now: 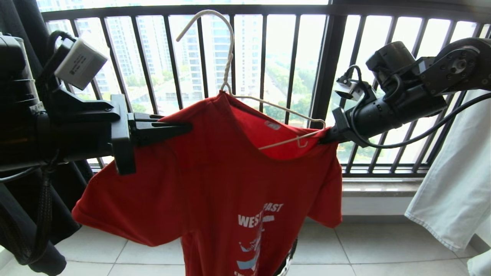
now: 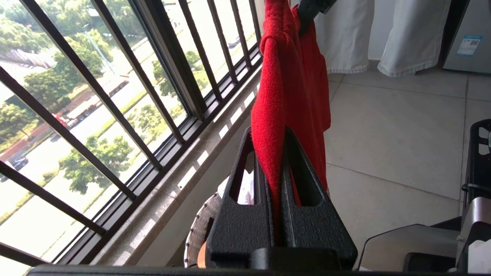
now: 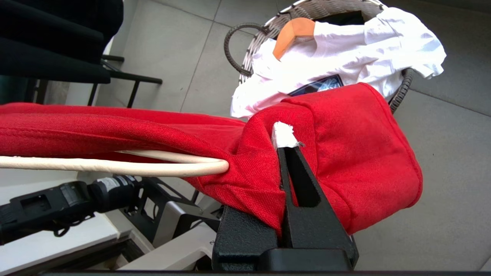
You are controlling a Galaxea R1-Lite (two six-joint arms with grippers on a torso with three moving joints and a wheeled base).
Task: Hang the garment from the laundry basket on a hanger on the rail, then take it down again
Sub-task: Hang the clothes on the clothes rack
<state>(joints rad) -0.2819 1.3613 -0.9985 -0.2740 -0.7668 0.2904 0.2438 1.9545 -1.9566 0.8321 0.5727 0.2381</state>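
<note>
**Holding the red T-shirt on its hanger, between basket and rail**

Gripping from both sides, the robot carries the red T-shirt (image 1: pixel 215 172) spread across the middle of the head view, in front of the black railing (image 1: pixel 268 57). The left tool (image 1: pixel 180 128), at centre left, is pinched tight on the shirt's shoulder cloth; its wrist view shows the red fabric squeezed between the two black fingers (image 2: pixel 245 214). The right tool (image 1: pixel 326 138), at centre right, is clamped on the other shoulder, cloth caught between its narrow fingers, with the wire hanger (image 1: pixel 230 57) reaching in just beside them.

The hanger sits inside the neckline, one arm hidden under the fabric, the other bare across the collar opening; its hook stands free at upper centre, hooked on nothing. No rail appears in any view. The laundry basket (image 3: pixel 245 50) lies on the floor, in the upper part of the right wrist view, holding a white garment (image 3: pixel 345 50).

Judging from this, the shirt is out of the basket and threaded; hooking it onto the rail and taking it down look still undone.
</note>
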